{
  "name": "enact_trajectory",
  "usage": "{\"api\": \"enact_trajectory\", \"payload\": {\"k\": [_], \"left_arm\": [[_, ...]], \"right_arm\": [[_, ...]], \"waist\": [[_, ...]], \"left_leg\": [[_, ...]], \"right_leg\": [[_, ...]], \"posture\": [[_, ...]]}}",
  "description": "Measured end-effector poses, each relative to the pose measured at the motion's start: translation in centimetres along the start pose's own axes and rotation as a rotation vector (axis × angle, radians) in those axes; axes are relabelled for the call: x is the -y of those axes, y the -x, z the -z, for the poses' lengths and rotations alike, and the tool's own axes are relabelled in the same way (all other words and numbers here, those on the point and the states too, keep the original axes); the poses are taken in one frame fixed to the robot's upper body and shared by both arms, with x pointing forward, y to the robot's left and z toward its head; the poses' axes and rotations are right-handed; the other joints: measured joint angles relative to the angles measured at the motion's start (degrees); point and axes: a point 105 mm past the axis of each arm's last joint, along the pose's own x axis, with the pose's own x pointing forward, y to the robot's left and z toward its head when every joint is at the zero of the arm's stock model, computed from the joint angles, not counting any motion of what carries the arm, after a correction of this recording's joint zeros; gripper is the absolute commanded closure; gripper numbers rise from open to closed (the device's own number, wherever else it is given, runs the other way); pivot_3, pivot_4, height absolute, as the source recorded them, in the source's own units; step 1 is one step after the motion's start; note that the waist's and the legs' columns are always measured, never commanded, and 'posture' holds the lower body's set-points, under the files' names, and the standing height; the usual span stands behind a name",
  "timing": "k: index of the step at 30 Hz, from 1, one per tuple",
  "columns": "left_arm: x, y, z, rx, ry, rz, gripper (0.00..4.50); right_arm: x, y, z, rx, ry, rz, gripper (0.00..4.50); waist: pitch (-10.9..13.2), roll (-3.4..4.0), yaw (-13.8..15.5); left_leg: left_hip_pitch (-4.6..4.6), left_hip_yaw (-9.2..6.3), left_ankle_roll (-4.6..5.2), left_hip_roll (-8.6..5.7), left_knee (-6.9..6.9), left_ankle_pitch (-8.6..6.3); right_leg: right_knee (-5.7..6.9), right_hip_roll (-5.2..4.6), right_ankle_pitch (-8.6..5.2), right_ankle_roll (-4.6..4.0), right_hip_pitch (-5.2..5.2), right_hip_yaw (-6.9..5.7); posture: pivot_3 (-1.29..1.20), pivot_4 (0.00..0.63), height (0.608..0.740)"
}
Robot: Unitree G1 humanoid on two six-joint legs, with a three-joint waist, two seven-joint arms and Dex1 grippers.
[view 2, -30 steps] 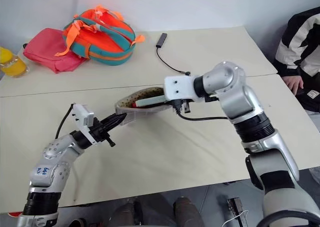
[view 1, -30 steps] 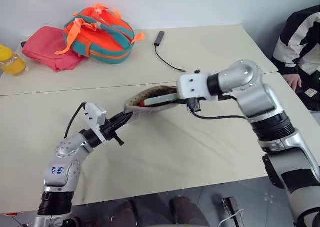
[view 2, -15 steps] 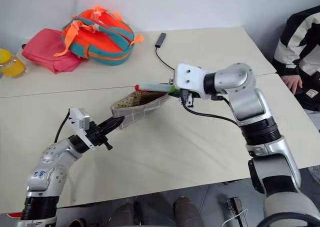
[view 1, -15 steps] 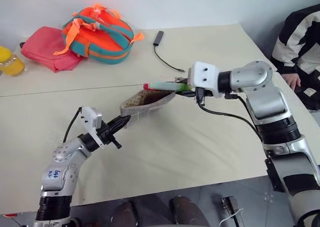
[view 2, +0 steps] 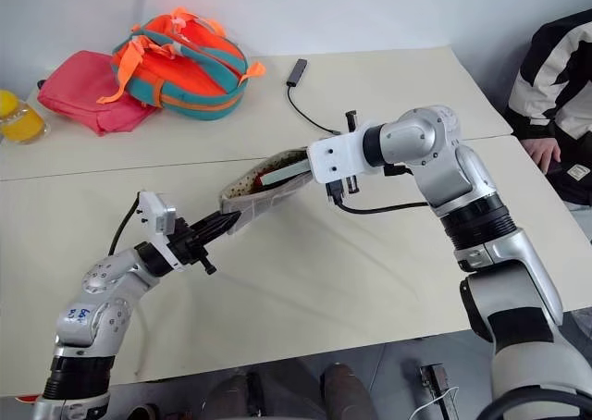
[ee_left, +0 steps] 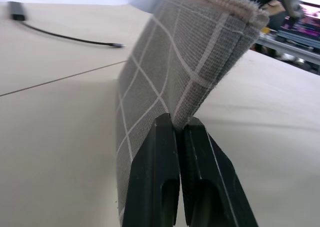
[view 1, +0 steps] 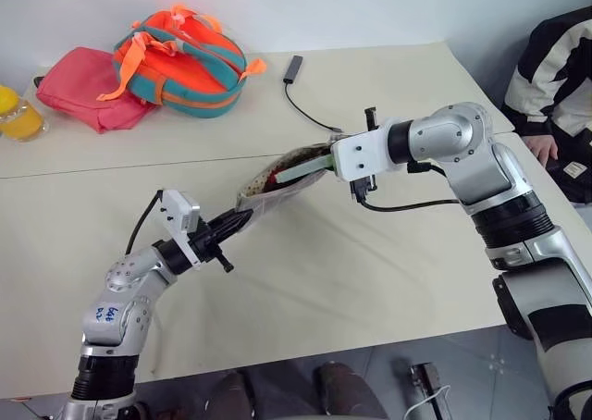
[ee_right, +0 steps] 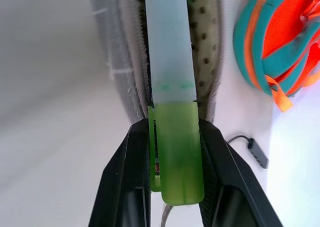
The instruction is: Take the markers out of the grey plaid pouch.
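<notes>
Silver-grey jointed arms had black bands, white wrist boxes with black cables, blue scribbles, and black fingers [ee_left: 172, 182].

**Item count**

Grey plaid pouch [view 1: 277, 181]: one, centre of the frame. Markers: two, one green marker [ee_right: 172, 112] and one red marker [view 1: 268, 185] partly visible in the pouch. Bags: two at upper left, one orange-teal backpack [view 1: 183, 62] and one pink bag [view 1: 88, 89]. Black cable [view 1: 310, 105]: one, upper centre. Yellow object [view 1: 17, 113]: one, left edge.
</notes>
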Motion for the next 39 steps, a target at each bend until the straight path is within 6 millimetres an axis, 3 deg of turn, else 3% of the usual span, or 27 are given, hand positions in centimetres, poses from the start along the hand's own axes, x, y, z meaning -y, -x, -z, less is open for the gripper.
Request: {"api": "enact_trajectory", "payload": {"k": [6,19,20,25,39], "left_arm": [[2.1,-1.0,0.4,-0.033,-0.004,0.103,4.5],[1.7,0.1,0.2,-0.041,0.03,0.114,4.5],[1.7,0.1,0.2,-0.042,0.03,0.116,4.5],[1.8,0.1,0.3,-0.038,0.037,0.116,4.5],[2.0,0.6,1.0,-0.051,0.054,0.114,4.5]], "right_arm": [[-1.8,-2.0,-1.2,0.04,0.002,-0.065,3.75],[-4.7,-3.4,-1.0,0.011,-0.014,-0.145,3.75],[-4.8,-3.4,-1.0,0.012,-0.021,-0.149,3.04],[-5.2,-3.5,-1.6,0.043,-0.041,-0.176,1.55],[-6.6,-5.2,-1.3,0.057,-0.071,-0.139,1.55]], "waist": [[0.0,0.0,0.06],[0.0,0.0,0.08],[0.0,0.0,0.12],[0.0,0.0,0.16],[0.0,0.0,0.0]], "left_leg": [[0.0,0.01,-0.01,-0.01,0.02,0.0],[0.0,0.0,-0.01,-0.01,0.06,0.0],[0.0,0.0,-0.01,-0.02,0.06,0.0],[0.0,-0.01,-0.01,-0.02,0.06,0.0],[0.0,-0.01,-0.01,-0.01,0.09,0.0]], "right_leg": [[0.05,0.01,0.0,0.0,-0.01,0.0],[0.09,0.03,0.0,0.0,-0.01,-0.01],[0.08,0.02,0.0,0.0,-0.01,-0.01],[0.09,0.01,0.0,0.0,-0.01,-0.01],[0.1,0.03,0.0,0.0,0.0,0.01]], "posture": [[0.0,0.15,0.74],[0.0,0.15,0.74],[0.0,0.15,0.74],[0.0,0.15,0.74],[0.0,0.15,0.74]]}}
